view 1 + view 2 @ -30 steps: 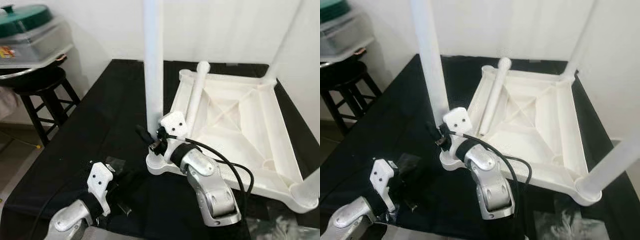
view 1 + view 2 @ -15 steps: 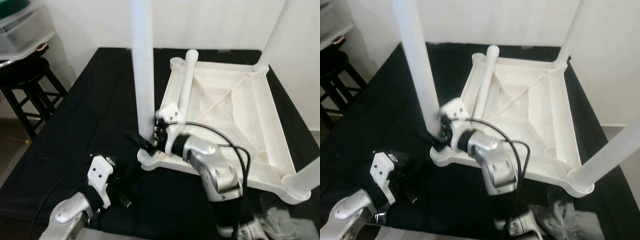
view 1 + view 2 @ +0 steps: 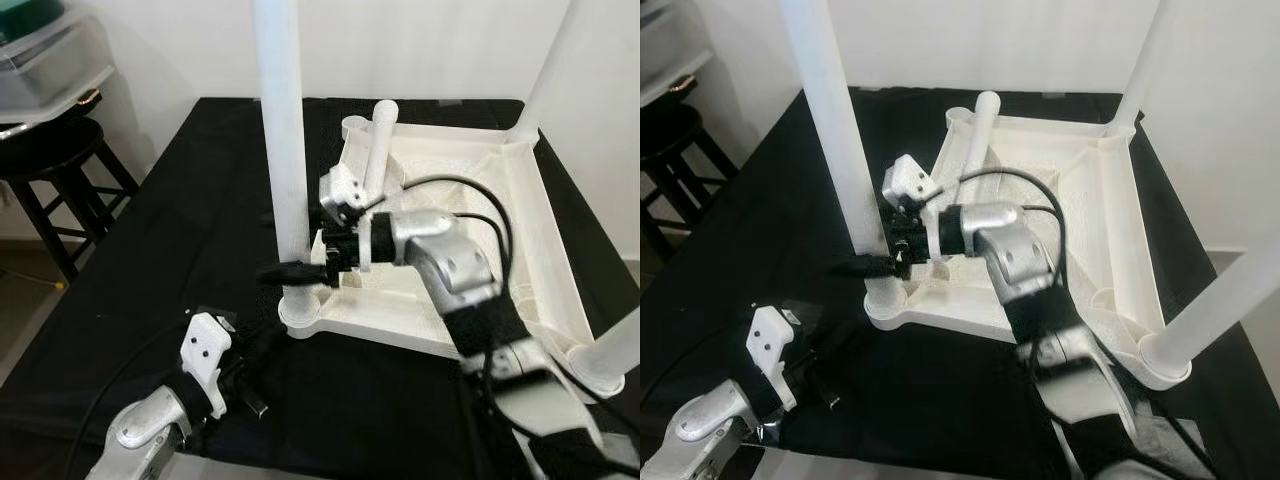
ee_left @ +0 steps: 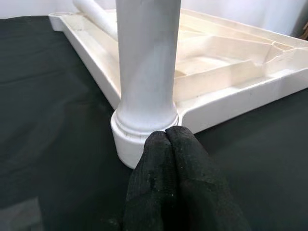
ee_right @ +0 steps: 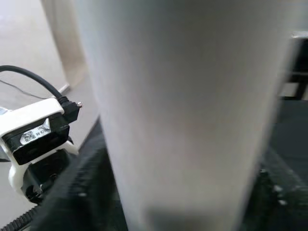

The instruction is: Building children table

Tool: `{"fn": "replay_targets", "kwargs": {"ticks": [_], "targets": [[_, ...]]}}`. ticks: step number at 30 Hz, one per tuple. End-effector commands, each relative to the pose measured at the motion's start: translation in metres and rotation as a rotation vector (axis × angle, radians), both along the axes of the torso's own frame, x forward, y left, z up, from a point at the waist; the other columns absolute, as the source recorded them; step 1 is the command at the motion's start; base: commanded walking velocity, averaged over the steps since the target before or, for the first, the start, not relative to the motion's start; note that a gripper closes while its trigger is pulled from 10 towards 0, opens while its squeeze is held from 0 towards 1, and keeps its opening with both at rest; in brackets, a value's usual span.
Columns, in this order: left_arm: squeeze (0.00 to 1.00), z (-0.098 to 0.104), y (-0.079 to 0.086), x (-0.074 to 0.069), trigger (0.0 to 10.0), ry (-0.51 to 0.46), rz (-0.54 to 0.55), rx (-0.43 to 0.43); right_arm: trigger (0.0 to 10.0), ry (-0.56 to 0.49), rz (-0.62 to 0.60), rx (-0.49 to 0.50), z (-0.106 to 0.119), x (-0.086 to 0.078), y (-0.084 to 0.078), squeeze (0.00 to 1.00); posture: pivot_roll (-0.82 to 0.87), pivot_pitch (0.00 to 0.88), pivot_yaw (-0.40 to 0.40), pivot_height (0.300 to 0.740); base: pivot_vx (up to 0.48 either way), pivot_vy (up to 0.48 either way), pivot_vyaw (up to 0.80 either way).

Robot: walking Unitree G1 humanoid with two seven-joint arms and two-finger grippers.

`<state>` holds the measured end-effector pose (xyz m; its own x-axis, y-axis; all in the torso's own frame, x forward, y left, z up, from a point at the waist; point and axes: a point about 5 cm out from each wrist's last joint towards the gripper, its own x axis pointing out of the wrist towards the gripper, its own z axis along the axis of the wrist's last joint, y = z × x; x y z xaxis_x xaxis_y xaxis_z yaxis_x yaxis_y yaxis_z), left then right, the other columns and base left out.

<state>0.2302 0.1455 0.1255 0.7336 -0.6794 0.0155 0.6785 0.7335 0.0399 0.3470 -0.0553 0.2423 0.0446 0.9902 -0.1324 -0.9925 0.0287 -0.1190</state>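
Stool [image 3: 60, 165] and a lidded container [image 3: 45, 60] are seen far left. Left gripper [image 4: 166, 139], fingers pressed together and empty, is held beside the upturned tabletop [image 3: 500, 230] on black cloth [image 3: 180, 250]; right gripper [image 3: 290, 270] is clamped on the near leg [image 3: 283, 150]

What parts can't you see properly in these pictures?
- Tops of the standing table legs: cut off by the head views' upper edge.
- Right claw: one finger hides behind the near leg.
- Right wrist view: that leg, too close, blocks the middle.
- Loose leg: its lower end hides behind the right arm.
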Motion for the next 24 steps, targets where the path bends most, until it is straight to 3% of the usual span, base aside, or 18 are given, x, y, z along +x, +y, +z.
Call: {"fn": "replay_targets", "kwargs": {"ticks": [1, 4, 7, 9, 10, 12, 13, 14, 15, 17, 19, 22, 24], "targets": [[0.00, -0.004, -0.001, -0.004, 10.0, 0.012, -0.003, 0.019, 0.0, 0.025, 0.036, -0.004, -0.007, 0.000, 0.003, 0.00, 0.02, 0.148, 0.013, 0.740, 0.000, 0.000, 0.00], [0.00, -0.004, -0.001, -0.004, 10.0, 0.012, -0.004, 0.017, 0.0, 0.023, 0.029, -0.016, -0.012, 0.001, -0.002, 0.00, 0.02, 0.147, 0.017, 0.740, 0.000, 0.000, 0.00], [0.00, -0.004, 0.000, -0.005, 10.0, 0.013, -0.005, 0.016, 0.0, -0.020, -0.149, -0.023, -0.018, 0.008, -0.014, 0.00, 0.02, 0.149, 0.018, 0.740, 0.000, 0.000, 0.00], [0.00, -0.004, 0.000, -0.005, 10.0, 0.013, -0.005, 0.016, 0.0, -0.020, -0.149, -0.023, -0.018, 0.008, -0.014, 0.00, 0.02, 0.149, 0.018, 0.740, 0.000, 0.000, 0.00], [0.00, -0.003, 0.001, -0.007, 10.0, 0.014, -0.004, 0.014, 0.0, -0.001, -0.476, 0.012, -0.034, 0.010, -0.017, 0.00, 0.02, 0.164, 0.011, 0.740, 0.000, 0.000, 0.00], [0.00, -0.002, 0.003, -0.007, 10.0, 0.014, -0.003, 0.012, 0.0, 0.046, -0.917, 0.032, -0.060, -0.001, -0.022, 0.00, 0.02, 0.172, 0.012, 0.740, 0.000, 0.000, 0.00], [0.00, -0.002, 0.003, -0.007, 10.0, 0.014, -0.003, 0.012, 0.0, 0.046, -0.917, 0.032, -0.060, -0.001, -0.022, 0.00, 0.02, 0.172, 0.012, 0.740, 0.000, 0.000, 0.00], [0.00, -0.001, 0.003, -0.007, 10.0, 0.014, -0.003, 0.009, 0.0, 0.105, -0.970, 0.012, -0.078, -0.023, -0.016, 0.00, 0.02, 0.178, 0.016, 0.740, 0.000, 0.000, 0.00], [0.00, -0.001, 0.003, -0.007, 10.0, 0.014, -0.003, 0.009, 0.0, 0.105, -0.970, 0.012, -0.078, -0.023, -0.016, 0.00, 0.02, 0.178, 0.016, 0.740, 0.000, 0.000, 0.00], [0.00, -0.001, 0.005, -0.006, 10.0, 0.016, -0.002, 0.008, 0.0, 0.147, -0.944, -0.018, -0.095, -0.055, 0.000, 0.00, 0.00, 0.177, 0.043, 0.740, 0.000, 0.000, 0.00], [0.00, -0.001, 0.006, -0.005, 10.0, 0.016, -0.003, 0.009, 0.0, 0.136, -0.918, -0.018, -0.094, -0.057, 0.004, 0.00, -0.01, 0.172, 0.053, 0.740, 0.000, 0.000, 0.00], [0.00, -0.002, 0.005, -0.001, 10.0, 0.016, -0.007, 0.013, 0.0, 0.094, -0.902, 0.017, -0.076, -0.040, 0.006, 0.00, 0.00, 0.165, 0.039, 0.740, 0.000, 0.000, 0.00], [0.00, -0.002, 0.006, -0.001, 10.0, 0.014, -0.005, 0.013, 0.0, 0.093, -0.888, 0.021, -0.074, -0.039, 0.008, 0.00, 0.00, 0.164, 0.036, 0.740, 0.000, 0.000, 0.00]]}}
